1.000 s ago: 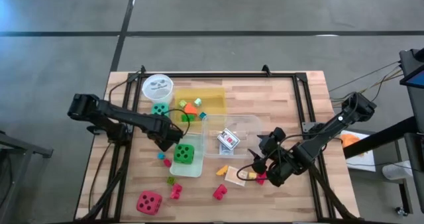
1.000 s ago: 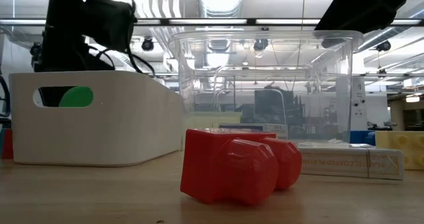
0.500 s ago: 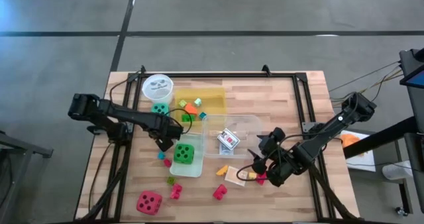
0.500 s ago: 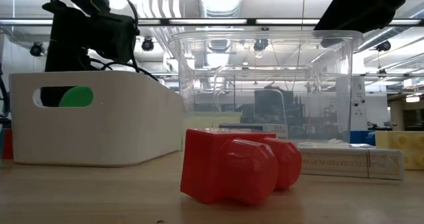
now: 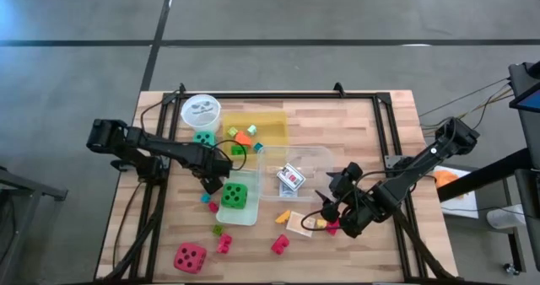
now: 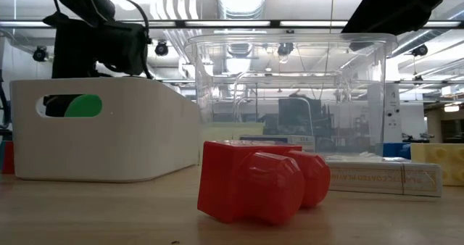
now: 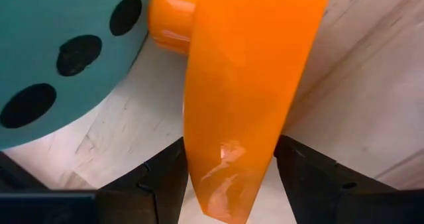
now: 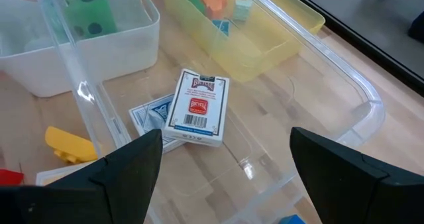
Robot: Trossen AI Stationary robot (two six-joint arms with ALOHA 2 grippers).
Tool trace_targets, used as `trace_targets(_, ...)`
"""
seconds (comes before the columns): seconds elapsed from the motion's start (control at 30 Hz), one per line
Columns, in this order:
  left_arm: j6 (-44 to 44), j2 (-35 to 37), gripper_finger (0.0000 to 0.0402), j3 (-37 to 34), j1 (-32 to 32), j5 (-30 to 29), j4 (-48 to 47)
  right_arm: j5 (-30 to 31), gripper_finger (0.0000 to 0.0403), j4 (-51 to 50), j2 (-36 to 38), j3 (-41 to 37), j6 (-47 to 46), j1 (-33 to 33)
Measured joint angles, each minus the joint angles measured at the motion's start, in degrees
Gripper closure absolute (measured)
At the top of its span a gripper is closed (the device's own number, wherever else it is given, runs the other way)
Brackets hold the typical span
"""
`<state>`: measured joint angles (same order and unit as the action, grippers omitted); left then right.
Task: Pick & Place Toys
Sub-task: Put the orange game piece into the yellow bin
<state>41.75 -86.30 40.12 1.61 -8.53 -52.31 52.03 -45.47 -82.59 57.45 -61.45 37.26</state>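
Orange block (image 7: 242, 98) sits between the left tool's open fingers, left of the white bin holding the green die (image 5: 234, 196). Right tool (image 5: 331, 209) hovers spread over the tabletop (image 5: 371, 125) beside the clear box, above the card pack (image 8: 197, 108).

One card pack (image 8: 197, 109) in the clear box (image 8: 344, 111) reads "BICYCLE" on its red-and-white face — the smaller print there is illegible. The flat pack (image 6: 380, 178) in the low view reads "COATED PLAYING".
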Motion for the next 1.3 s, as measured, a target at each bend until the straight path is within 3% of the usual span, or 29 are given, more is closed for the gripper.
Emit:
trace_targets(0.13, 0.0, 0.0, 0.0209, 0.0, 0.0, 0.7, 0.5, 0.0, 0.0078, 0.0, 0.0, 0.0, 0.0, 0.0)
trace_targets(0.3, 0.3, 0.1, 0.0284, 0.2, 0.0, 1.1, 1.2, 0.0, 0.0078, 0.1, 0.0, 0.0, 0.0, 0.0)
trace_targets(0.8, 3.1, -0.1, 0.0284, 2.5, 0.4, 3.8, 1.4, -1.3, 0.0078, 0.9, 0.0, 0.0, 0.6, 0.0)
trace_targets(1.07, 5.2, -0.1, 0.0284, 6.2, 1.8, 1.9, -9.4, -1.3, 0.0078, 1.2, 0.0, 0.0, 1.0, 0.0)
trace_targets(1.3, 6.7, -0.1, 0.0284, 10.4, 4.5, 0.8, -13.0, -1.2, 0.0078, 1.3, 0.0, 0.0, 1.7, 0.0)
